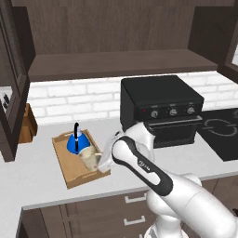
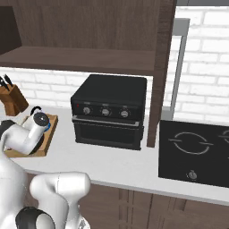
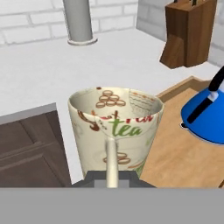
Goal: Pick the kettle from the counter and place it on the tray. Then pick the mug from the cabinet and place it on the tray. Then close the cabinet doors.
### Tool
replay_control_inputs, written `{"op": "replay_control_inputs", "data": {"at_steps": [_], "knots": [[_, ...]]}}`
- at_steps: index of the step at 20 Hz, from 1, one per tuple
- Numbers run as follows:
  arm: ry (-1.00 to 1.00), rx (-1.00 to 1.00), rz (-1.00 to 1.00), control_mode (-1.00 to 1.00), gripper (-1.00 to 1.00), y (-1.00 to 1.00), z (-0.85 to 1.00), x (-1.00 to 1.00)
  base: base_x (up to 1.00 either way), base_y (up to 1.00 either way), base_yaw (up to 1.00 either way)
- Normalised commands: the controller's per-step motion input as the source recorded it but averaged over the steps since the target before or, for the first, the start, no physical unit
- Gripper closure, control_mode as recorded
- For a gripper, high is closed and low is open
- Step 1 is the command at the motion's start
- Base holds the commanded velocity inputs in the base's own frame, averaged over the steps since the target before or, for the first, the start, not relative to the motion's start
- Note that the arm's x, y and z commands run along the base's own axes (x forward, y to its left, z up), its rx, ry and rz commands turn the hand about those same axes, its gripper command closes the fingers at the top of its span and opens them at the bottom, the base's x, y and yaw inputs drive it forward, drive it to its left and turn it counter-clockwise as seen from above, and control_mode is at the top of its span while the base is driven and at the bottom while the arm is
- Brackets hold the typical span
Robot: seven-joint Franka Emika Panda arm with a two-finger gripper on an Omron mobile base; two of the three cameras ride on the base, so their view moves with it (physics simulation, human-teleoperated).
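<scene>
My gripper (image 3: 111, 178) is shut on the loop handle of the cream-beige mug (image 3: 114, 127), which stands upright with "tea" printed on it. The mug (image 1: 89, 158) is at the front right corner of the light wooden tray (image 1: 65, 172); I cannot tell whether it rests on the tray or hangs just above it. The blue kettle (image 1: 75, 142) with its black arched handle stands on the tray behind the mug, and in the hand view the kettle (image 3: 208, 118) sits to the mug's right on the tray (image 3: 175, 148). Above, the dark cabinet (image 1: 116, 62) is open, its left door (image 1: 11, 69) swung out.
A black oven (image 1: 160, 109) stands right of the tray on the grey-white counter (image 1: 32, 181), with a black stovetop (image 1: 223, 132) further right. A wooden knife block (image 1: 28, 123) is behind the tray on the left. The right door (image 2: 163, 67) juts out edge-on beside the oven.
</scene>
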Motion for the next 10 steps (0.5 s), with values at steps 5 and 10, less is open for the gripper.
{"op": "replay_control_inputs", "data": {"at_steps": [5,10], "knots": [[0.0,-0.01,0.08,-1.0,1.0,0.18,-0.14,0.17,0.0,0.0,0.0],[0.0,-0.02,0.0,-1.0,1.0,0.1,-0.14,0.28,0.0,0.0,0.0]]}}
